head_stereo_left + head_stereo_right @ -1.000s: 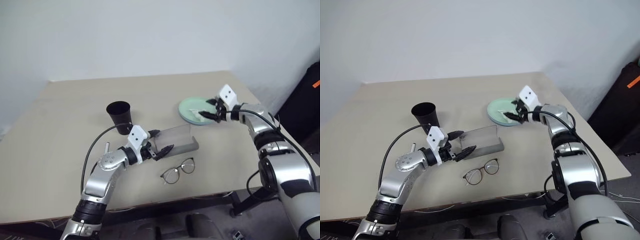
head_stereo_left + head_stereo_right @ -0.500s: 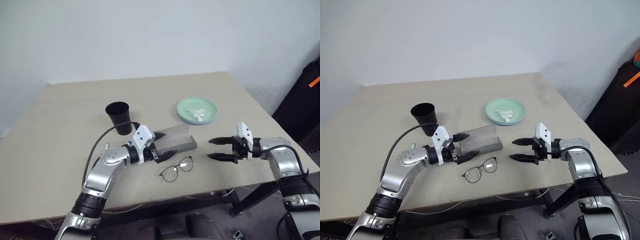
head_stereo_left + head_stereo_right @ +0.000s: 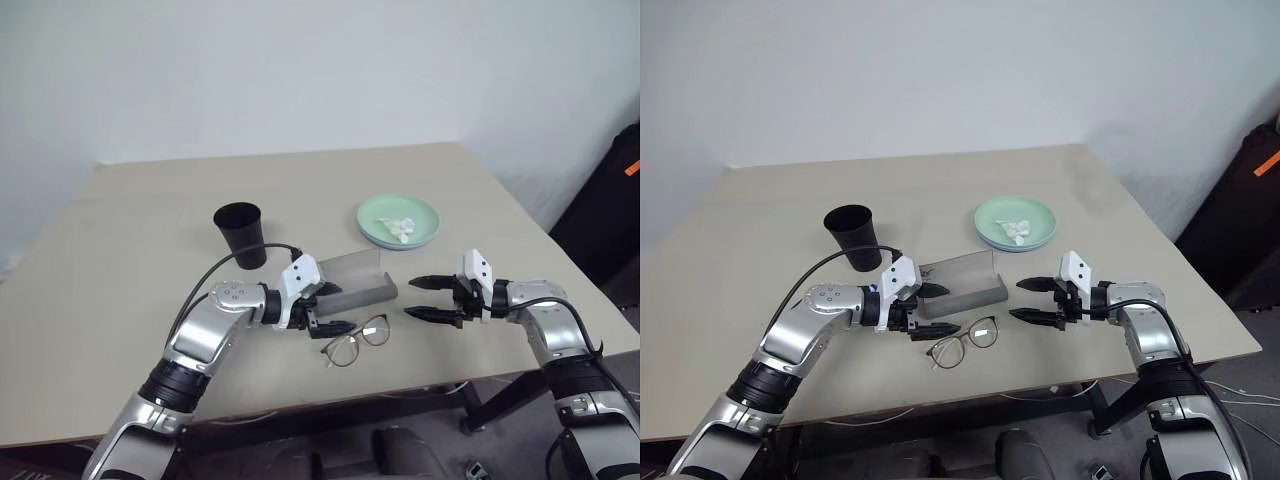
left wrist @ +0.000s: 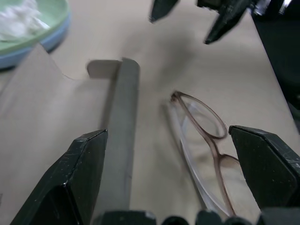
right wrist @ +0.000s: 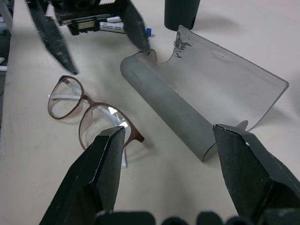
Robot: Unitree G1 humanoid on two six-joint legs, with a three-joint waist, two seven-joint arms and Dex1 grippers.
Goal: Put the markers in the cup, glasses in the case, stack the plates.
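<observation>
Glasses point(image 3: 356, 340) lie flat on your counter point(image 3: 120, 260) near its front edge, just in front of the grey case point(image 3: 355, 279), which stands open with its lid raised. Your left hand point(image 3: 330, 308) hangs low at the left end of the case and glasses, fingers spread wide and gripping nothing; one finger sits by the case, the other just beside the near lens. Your right hand point(image 3: 424, 298) faces it from the other side, to the right of the glasses and the case, also spread wide and empty, apart from both.

Behind the left hand the black cup point(image 3: 240, 235) stands upright, not far from the case. In the right wrist view you can see a marker point(image 5: 125, 30) with a blue end lying on the counter behind the left hand, near the cup.

Further back on the right, the mint green plate point(image 3: 399, 220) rests on the light blue one, with a crumpled white tissue point(image 3: 398, 228) lying in it.
</observation>
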